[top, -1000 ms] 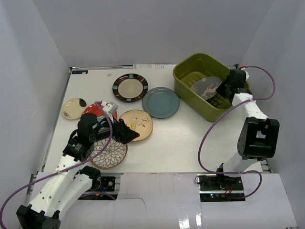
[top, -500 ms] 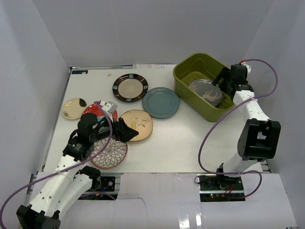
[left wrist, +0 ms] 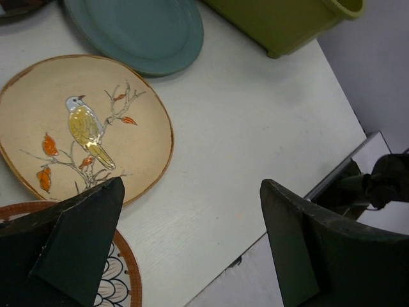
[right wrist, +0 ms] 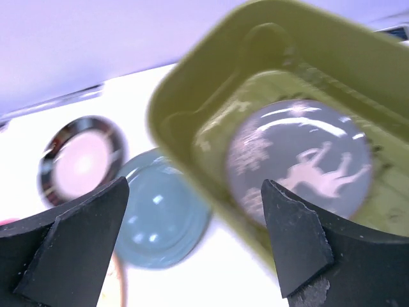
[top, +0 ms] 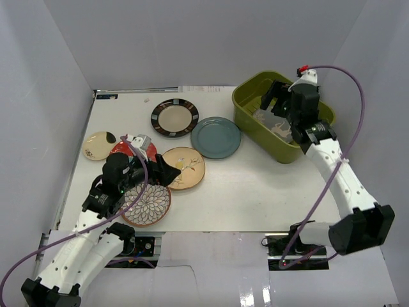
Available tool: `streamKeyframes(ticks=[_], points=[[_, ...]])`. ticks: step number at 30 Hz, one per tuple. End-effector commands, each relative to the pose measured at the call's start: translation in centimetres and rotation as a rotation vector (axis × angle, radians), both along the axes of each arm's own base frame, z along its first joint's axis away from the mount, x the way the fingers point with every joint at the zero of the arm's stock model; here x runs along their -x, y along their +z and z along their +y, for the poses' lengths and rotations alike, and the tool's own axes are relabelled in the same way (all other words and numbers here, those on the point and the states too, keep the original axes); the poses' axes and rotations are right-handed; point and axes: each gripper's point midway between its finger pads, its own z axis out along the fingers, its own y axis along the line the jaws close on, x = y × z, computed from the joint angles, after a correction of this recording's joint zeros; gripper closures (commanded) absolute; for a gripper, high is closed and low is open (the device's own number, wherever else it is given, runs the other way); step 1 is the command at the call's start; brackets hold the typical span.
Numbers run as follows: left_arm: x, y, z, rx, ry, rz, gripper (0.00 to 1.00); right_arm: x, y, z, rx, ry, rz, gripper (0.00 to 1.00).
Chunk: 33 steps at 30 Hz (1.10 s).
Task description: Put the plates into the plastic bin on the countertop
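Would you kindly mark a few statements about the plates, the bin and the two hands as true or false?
1. The grey patterned round ceramic plate lies inside the olive-green rectangular plastic bin. True.
2. The plain teal round ceramic plate is in that bin too. False: it lies on the white countertop, outside the bin.
3. The left hand is shut on the tan round bird plate. False: it is open and holds nothing.
4. The right hand is open and empty. True.
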Motion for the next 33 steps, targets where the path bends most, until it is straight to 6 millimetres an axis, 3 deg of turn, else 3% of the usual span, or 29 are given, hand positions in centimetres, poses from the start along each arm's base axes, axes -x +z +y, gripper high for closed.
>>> streamKeyframes(ticks=[1,2,4,5,7,8,9,10,11,13,14,18,21,26,33], points=[[-1.5,3.1,1.7,-0.002,0.133,-0.09,0.02,4.1,-0.2,4.9,-0.039,0.16,-0.035,0.1],[-1.8,3.8,2.1,-0.002,0.156,-0.108,0.02,5.2,-2.3,5.9,-0.038,0.192,0.004,0.09],[-2.4,4.5,3.2,-0.016,0.225,-0.132,0.02,8.1,-2.9,8.8,-0.076,0.281,0.016,0.06],[-2.6,5.2,3.4,-0.013,0.243,-0.148,0.02,9.5,-4.3,9.4,-0.088,0.308,0.033,0.05],[-2.7,5.7,4.2,-0.014,0.29,-0.169,0.02,12.6,-5.8,12.3,-0.144,0.407,0.073,0.0],[-2.8,5.9,4.5,-0.014,0.307,-0.175,0.02,13.8,-6.6,13.2,-0.169,0.434,0.093,0.06],[-3.0,5.8,4.9,-0.017,0.333,-0.179,0.02,16.4,-8.5,15.3,-0.195,0.526,0.122,0.1],[-3.3,5.9,6.1,-0.02,0.402,-0.189,0.02,17.9,-9.4,16.5,-0.243,0.555,0.157,0.11],[-3.5,5.1,6.6,-0.032,0.434,-0.179,0.02,20.9,-11.9,18.3,-0.232,0.622,0.215,0.13],[-3.7,5.0,8.0,-0.037,0.514,-0.191,0.02,23.2,-13.1,20.2,-0.253,0.675,0.235,0.15],[-3.7,5.2,8.4,-0.036,0.533,-0.192,0.02,25.4,-14.7,21.4,-0.252,0.705,0.28,0.17],[-3.9,5.2,9.3,-0.049,0.584,-0.197,0.02,28.6,-16.3,24.2,-0.302,0.747,0.307,0.18],[-4.2,4.7,9.4,-0.065,0.588,-0.179,0.02,29.7,-17.9,25.6,-0.328,0.755,0.337,0.18],[-4.7,3.7,9.6,-0.097,0.6,-0.138,0.02,30.9,-20.0,27.5,-0.343,0.732,0.38,0.12],[-4.7,3.4,10.0,-0.105,0.625,-0.126,0.02,31.1,-22.5,28.3,-0.364,0.643,0.463,0.07]])
